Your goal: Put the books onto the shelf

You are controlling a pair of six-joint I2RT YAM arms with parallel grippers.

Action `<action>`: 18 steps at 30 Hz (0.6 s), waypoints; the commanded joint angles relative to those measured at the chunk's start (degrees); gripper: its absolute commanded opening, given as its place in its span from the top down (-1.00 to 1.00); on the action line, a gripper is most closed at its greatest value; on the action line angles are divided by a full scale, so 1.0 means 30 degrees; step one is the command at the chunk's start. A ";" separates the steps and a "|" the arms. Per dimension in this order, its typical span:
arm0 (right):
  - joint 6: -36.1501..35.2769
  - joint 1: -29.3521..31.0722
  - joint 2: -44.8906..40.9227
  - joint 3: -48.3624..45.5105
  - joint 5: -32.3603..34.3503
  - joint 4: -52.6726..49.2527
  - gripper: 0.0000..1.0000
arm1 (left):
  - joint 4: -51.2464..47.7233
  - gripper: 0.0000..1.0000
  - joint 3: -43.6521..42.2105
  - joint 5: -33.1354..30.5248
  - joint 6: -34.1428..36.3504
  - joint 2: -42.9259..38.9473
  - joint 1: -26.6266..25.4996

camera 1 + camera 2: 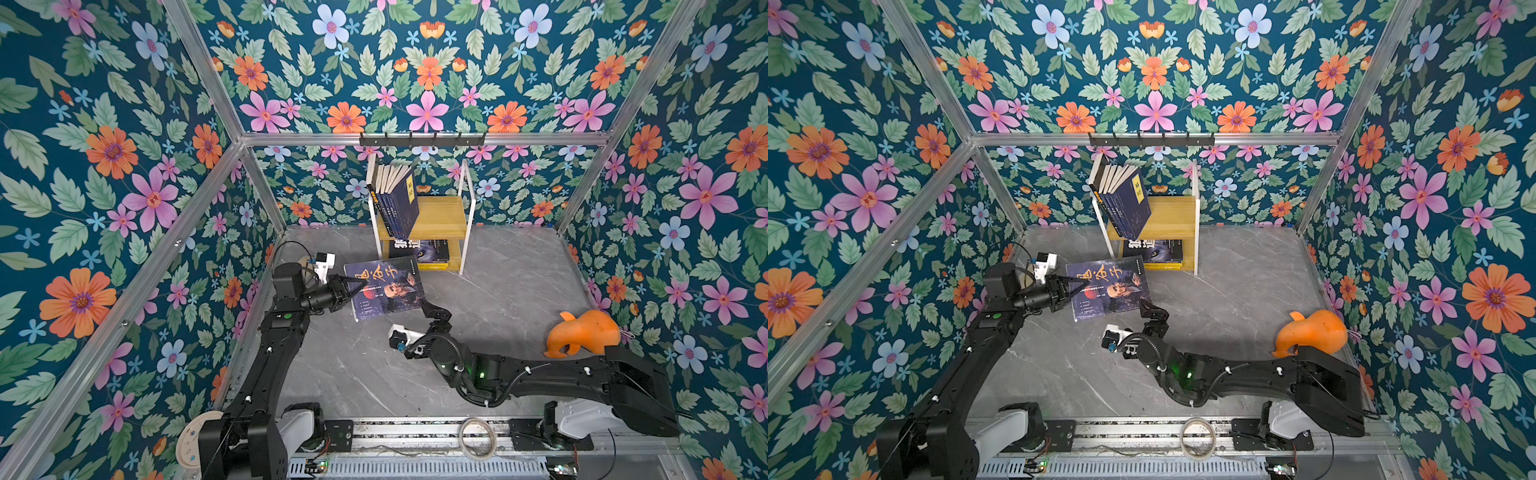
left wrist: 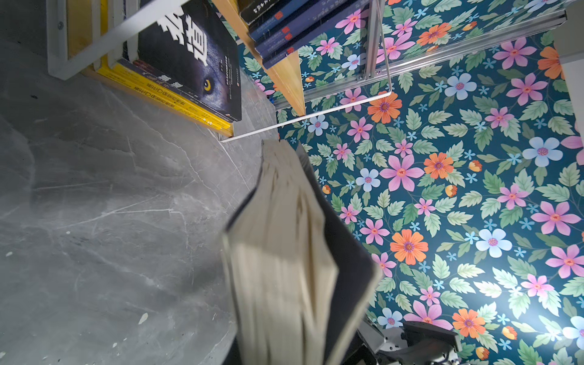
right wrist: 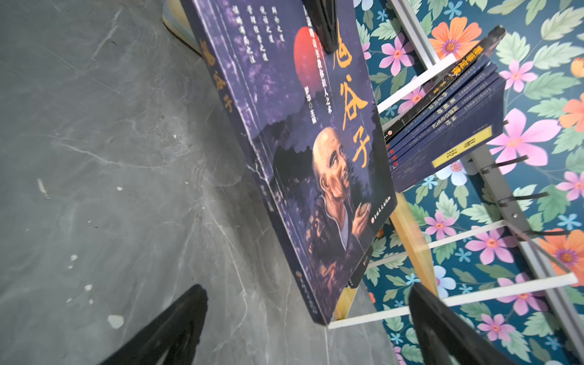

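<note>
1. Pinched nearly closed in the left gripper (image 1: 348, 286): the dark purple book (image 1: 384, 291), taken by one side edge, tilted, cover up, clear of the table (image 1: 498, 299).
2. Probably light but floppy. In the left wrist view, pages fanned and cover bowed away from the block beyond the jaws. Judged likely to sag or swing from a one-edge pinch, and the glossy cover is likely slick.
3. Safer hold, as a guess: deeper in toward the spine, or a second support under the free edge.
4. Spread wide and empty: the right gripper (image 1: 424, 306), just beside the book's free corner. Cannot tell whether touching.
5. Straight ahead of the left gripper, past the held book: the shelf (image 1: 444, 216). Navy books (image 1: 395, 199) leaning across the upper board, a flat stack (image 1: 419, 251) on the lower.
6. In the way: those leaning volumes and the white frame posts. Bare board only beyond them.
7. Above the shelf, a black hook rail (image 1: 422, 139). Well apart from both grippers, an orange toy (image 1: 582, 332), no hindrance.
</note>
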 commanded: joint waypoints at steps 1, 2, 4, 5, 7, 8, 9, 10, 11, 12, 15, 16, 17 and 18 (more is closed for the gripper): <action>-0.3962 0.0034 0.1497 0.0315 0.1142 0.5431 -0.98 | 0.0946 1.00 -0.0002 0.0448 -0.0249 -0.0021 -0.0003; -0.4584 -0.0004 0.1966 0.0481 0.1212 0.6160 -0.98 | 0.0874 1.00 0.0074 0.0557 -0.0266 0.0004 -0.0003; -0.5450 -0.0094 0.2810 0.0932 0.1186 0.6792 -0.97 | 0.0643 1.00 0.0197 0.0695 -0.0283 -0.0072 -0.0003; -0.5929 -0.0173 0.3251 0.1138 0.1141 0.7313 -0.97 | 0.0645 1.00 0.0143 0.0741 -0.0292 -0.0089 -0.0003; -0.6860 -0.0421 0.4452 0.1381 0.1108 0.8925 -0.93 | 0.0830 1.00 -0.0113 0.0601 -0.0306 -0.0112 -0.0003; -0.7344 -0.0596 0.4881 0.1591 0.1262 0.9808 -0.92 | 0.0931 1.00 -0.0205 0.0505 -0.0288 -0.0128 -0.0003; -0.7865 -0.0751 0.5206 0.1757 0.1380 1.0614 -0.91 | 0.0915 1.00 -0.0241 0.0512 -0.0303 -0.0112 -0.0003; -0.8236 -0.0861 0.5440 0.1843 0.1375 1.1162 -0.89 | 0.0893 1.00 -0.0231 0.0517 -0.0309 -0.0180 -0.0003; -0.8369 -0.1044 0.5585 0.1949 0.1241 1.1396 -0.88 | 0.0900 1.00 -0.0218 0.0600 -0.0304 -0.0222 -0.0003; -0.8290 -0.1146 0.5629 0.2055 0.1066 1.1129 -0.85 | 0.0908 1.00 -0.0268 0.0667 -0.0307 -0.0260 -0.0003; -0.7719 -0.1541 0.5857 0.2330 0.0581 1.0582 -0.64 | 0.1320 1.00 -0.0522 0.0613 -0.0352 -0.0280 -0.0018; -0.7669 -0.1668 0.5990 0.2455 0.0610 1.0621 -0.54 | 0.1384 1.00 -0.0507 0.0513 -0.0350 -0.0209 -0.0032; -0.7722 -0.1772 0.6135 0.2608 0.0734 1.0770 -0.38 | 0.1359 1.00 -0.0515 0.0500 -0.0394 -0.0184 -0.0032; -0.7770 -0.1861 0.6255 0.2777 0.0802 1.0920 -0.22 | 0.1355 1.00 -0.0432 0.0576 -0.0435 -0.0169 -0.0036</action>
